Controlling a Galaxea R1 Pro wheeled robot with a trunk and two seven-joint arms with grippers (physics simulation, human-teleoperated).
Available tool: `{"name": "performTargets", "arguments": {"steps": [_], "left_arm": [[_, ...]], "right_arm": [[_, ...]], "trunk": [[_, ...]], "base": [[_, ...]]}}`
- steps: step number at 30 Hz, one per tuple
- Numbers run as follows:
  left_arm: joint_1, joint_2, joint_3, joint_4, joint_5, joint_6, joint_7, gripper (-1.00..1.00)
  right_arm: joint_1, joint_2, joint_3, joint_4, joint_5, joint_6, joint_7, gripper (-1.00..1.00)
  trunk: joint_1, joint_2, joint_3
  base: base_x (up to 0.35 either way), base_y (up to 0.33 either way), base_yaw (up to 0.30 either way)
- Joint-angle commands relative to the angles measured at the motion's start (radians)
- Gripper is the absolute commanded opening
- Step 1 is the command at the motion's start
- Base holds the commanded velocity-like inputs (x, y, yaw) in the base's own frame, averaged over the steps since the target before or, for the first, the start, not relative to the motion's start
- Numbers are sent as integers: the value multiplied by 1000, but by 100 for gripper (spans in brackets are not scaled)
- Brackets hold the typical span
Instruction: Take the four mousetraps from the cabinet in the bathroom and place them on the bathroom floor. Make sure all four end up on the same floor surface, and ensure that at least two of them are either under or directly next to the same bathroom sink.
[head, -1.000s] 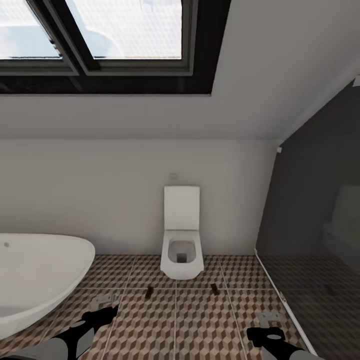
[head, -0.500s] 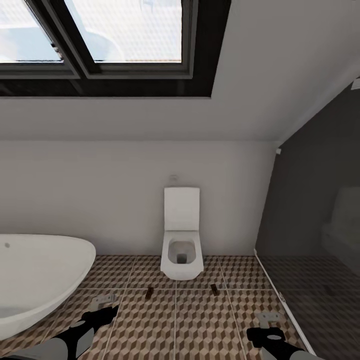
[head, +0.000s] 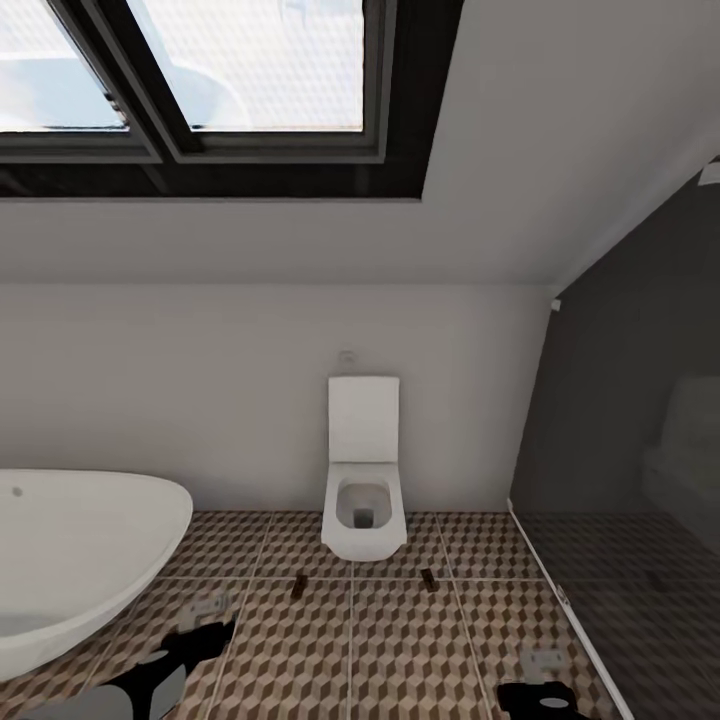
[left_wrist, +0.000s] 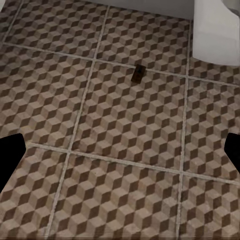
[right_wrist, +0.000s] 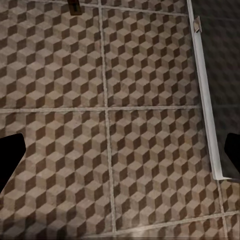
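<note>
From the head camera, two small flat brown wooden mousetraps lie on the cube-patterned tiled bathroom floor, either side of the white wall-hung toilet. The left wrist camera shows the black left gripper spread wide, empty, one trap ahead. The right wrist camera shows the right gripper likewise apart, above bare tiles
</note>
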Motion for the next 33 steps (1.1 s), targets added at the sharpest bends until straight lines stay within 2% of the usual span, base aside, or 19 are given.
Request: {"name": "performTargets", "arguments": {"steps": [1,14,22,33], "left_arm": [[2,0,-8,2,11,-3,-5,100],[28,0,-8,2,11,-3,-9,100],[32,-1,-9,2,11,-3,-9,100],[33,-1,-9,2,11,-3,-9,100]], "right_arm": [[2,0,-8,3,10,-5,-3,100],[26,5,-8,3,11,-3,-1,100],[28,6,-8,3,11,-3,0,100],[29,6,-8,3,11,4,1,100]], "trunk": [[-3,5,1],[-53,96,42],[-53,96,40],[-53,96,26]], "base": [[0,0,0],[0,0,0],[0,0,0],[0,0,0]]}}
